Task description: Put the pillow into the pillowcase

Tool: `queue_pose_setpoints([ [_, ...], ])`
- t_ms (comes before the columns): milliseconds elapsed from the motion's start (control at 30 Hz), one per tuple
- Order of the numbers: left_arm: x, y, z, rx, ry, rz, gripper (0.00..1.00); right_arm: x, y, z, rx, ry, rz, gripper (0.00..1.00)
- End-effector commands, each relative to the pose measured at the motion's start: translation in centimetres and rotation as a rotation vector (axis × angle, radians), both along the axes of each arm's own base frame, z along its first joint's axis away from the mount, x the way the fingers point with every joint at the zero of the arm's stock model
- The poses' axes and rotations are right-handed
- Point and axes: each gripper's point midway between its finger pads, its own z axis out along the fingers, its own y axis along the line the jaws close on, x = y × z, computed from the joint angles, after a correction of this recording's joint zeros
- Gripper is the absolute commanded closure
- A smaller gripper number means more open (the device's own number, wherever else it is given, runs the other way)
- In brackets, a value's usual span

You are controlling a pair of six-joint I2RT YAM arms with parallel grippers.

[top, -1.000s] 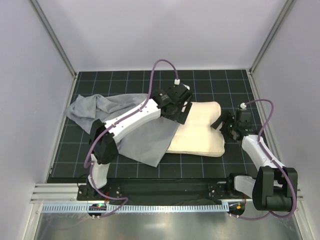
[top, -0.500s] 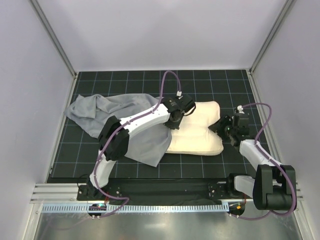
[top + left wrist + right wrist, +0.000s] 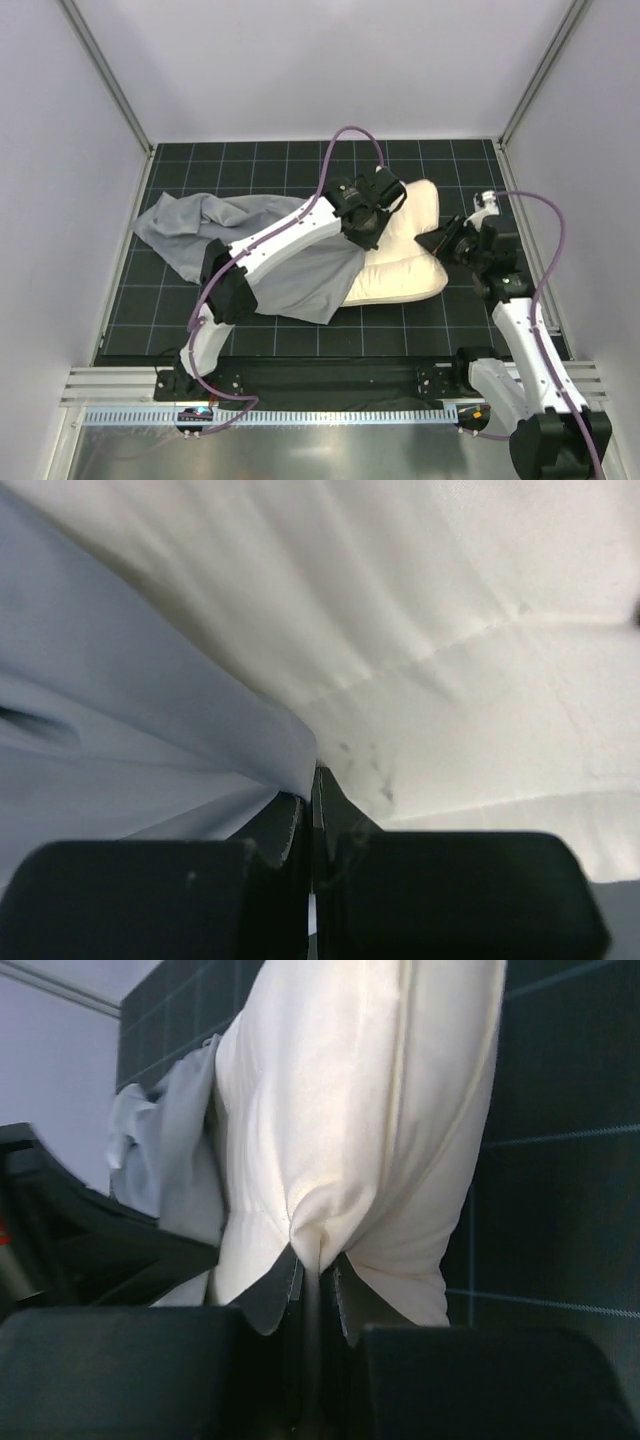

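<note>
left gripper (image 3: 312, 815) pinched shut on pillowcase (image 3: 190, 235) hem, right gripper (image 3: 318, 1285) nipping pillow (image 3: 405, 265) end. pillow's left end sits under pillowcase edge. both look soft, floppy, light; grab seams/corners imo, thin cloth probably slips.

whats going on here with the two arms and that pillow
Two robot arms are working to get the cream pillow into the blue-grey pillowcase on the dark gridded table. The left gripper is pinched shut on the pillowcase's edge, right against the pillow. The right gripper is clamped on a fold at the pillow's right end. Most of the pillow lies outside the case; fabric overlaps only its left part.
</note>
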Motion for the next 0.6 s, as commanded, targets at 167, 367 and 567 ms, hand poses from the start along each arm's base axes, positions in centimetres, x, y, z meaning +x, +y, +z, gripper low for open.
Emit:
queue_pose_setpoints([
  [167,-5.1,0.3,21.2,-0.525,-0.120,-0.088,1.00,-3.7,1.6,16.4,-0.007,-0.257,0.132,0.96],
  [367,-8.7,1.3,27.7,-0.750,-0.116,-0.161,1.00,-4.3,4.6,13.1,0.202,-0.253,0.238,0.96],
  [567,-7.4,-0.6,24.4,-0.693,-0.071,-0.150,1.00,-6.0,8.1,12.1,0.220,-0.243,0.315,0.96],
])
